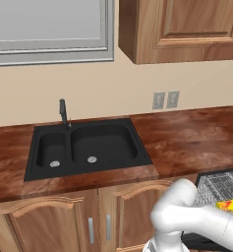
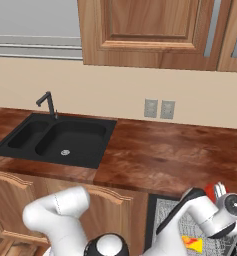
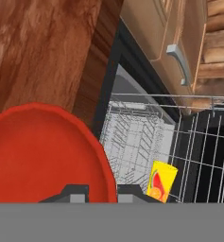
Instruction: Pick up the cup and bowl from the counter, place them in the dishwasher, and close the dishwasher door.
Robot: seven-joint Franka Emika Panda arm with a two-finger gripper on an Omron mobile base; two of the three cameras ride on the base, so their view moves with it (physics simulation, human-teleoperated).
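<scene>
Bowl (image 3: pixel 42 156) in tool (image 3: pixel 103 193); cup (image 3: pixel 161 181) racked

The sink (image 1: pixel 88 146) is set into the table (image 1: pixel 187 138), with the faucet (image 1: pixel 64 112) at its rear edge and the window (image 1: pixel 49 29) above it. To the right, two outlets (image 1: pixel 165 100) sit on the wall under an upper cabinet (image 1: pixel 182 27). Below the table's right end the dishwasher (image 1: pixel 221 189) stands open, its rack (image 3: pixel 132 137) inside, and the cup (image 3: pixel 161 181) lies in the rack. The bowl (image 3: pixel 42 153) hangs above the rack at the table's front edge, its rim between the fingers of the claw (image 3: pixel 102 193). Cabinet doors (image 1: pixel 54 221) stand under the sink.
</scene>
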